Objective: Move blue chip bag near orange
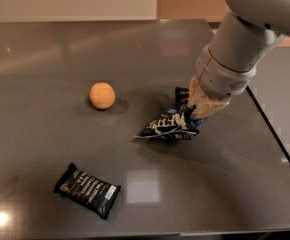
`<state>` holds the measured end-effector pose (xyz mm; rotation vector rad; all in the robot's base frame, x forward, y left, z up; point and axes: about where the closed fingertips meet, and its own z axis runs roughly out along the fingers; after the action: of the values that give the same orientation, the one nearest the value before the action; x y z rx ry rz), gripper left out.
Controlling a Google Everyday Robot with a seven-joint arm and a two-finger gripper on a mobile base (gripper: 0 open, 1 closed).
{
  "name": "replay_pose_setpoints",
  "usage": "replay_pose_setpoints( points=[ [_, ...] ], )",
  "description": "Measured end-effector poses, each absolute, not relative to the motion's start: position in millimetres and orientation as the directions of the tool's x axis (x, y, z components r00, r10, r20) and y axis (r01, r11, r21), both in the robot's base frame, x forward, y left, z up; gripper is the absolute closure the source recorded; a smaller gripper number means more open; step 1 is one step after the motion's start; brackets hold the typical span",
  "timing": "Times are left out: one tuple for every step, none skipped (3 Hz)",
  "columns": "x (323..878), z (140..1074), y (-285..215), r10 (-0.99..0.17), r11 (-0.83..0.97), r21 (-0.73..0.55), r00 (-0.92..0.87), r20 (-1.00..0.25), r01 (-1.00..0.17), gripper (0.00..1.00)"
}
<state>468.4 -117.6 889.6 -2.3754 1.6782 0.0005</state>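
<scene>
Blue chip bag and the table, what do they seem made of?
The blue chip bag looks like thin plastic film, crinkled where the gripper pinches its right end. The table looks hard and glossy, mirroring lights; stone or laminate, unclear.
</scene>
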Motion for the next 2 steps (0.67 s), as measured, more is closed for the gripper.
replay_pose_setpoints(
  points=[
    [479.7,888.5,-91.5,-0.914,-0.344,-0.216,0.378,-0.145,-0.914,1.0],
    [491.4,884.0,-65.8,-0.897,-0.367,-0.24,0.41,-0.166,-0.899,1.0]
  ],
)
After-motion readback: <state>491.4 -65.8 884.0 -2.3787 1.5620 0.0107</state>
